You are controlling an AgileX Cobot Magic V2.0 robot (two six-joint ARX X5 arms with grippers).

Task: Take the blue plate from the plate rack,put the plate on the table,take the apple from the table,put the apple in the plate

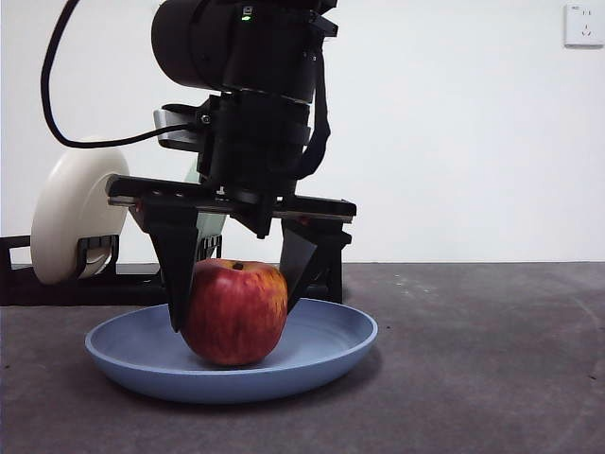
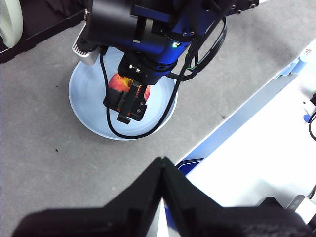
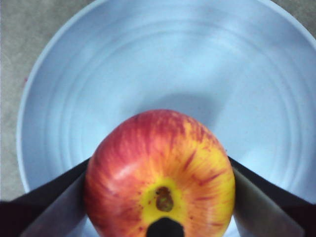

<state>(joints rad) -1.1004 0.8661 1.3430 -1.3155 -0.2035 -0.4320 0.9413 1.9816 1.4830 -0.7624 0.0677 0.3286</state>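
Observation:
The red apple [image 1: 236,312] sits in the blue plate [image 1: 321,364], which lies flat on the dark grey table [image 1: 492,359]. My right gripper [image 1: 233,317] comes straight down over the apple, one jaw against each side of it. The right wrist view shows the apple [image 3: 158,182] between the right gripper [image 3: 159,173] jaws, with the plate [image 3: 163,64] beneath. The left wrist view shows the plate [image 2: 89,98], the apple [image 2: 118,81] and the right arm from above. My left gripper [image 2: 162,165] is shut and empty, held back near the table's edge.
The black plate rack [image 1: 57,284] stands behind at the left with a cream plate [image 1: 71,222] upright in it. A sliver of a pale green plate [image 1: 194,175] shows behind the arm. A white and blue bench [image 2: 266,148] borders the table.

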